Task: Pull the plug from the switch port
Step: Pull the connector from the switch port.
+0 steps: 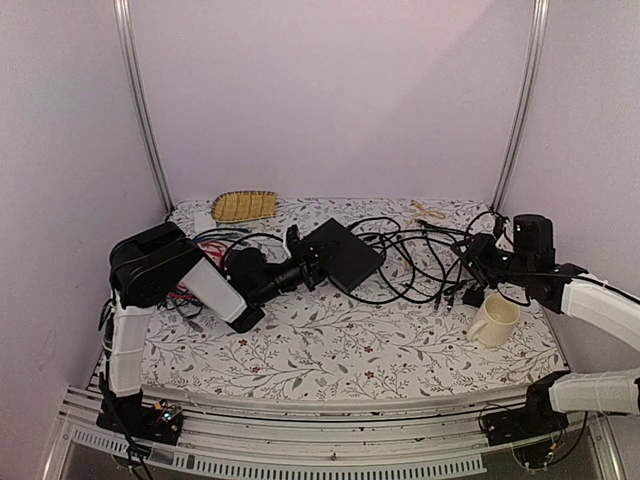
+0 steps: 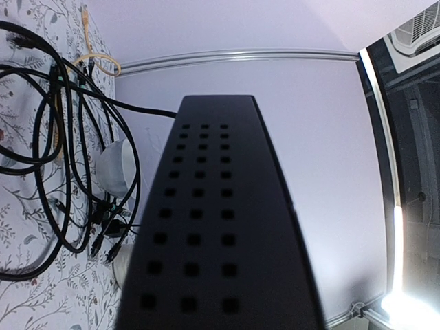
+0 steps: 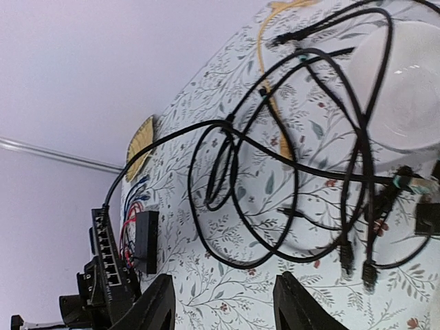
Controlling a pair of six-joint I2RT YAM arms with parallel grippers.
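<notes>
Switch (flat, matte-black, perforated)

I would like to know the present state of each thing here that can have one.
switch: gripped at one end by the left claw
left claw: shut on the switch
right claw: open, empty
black cable: runs to the switch's port side; plug seating cannot be told
loose cables: tangled, lying on the table
mug: upright, untouched
</notes>
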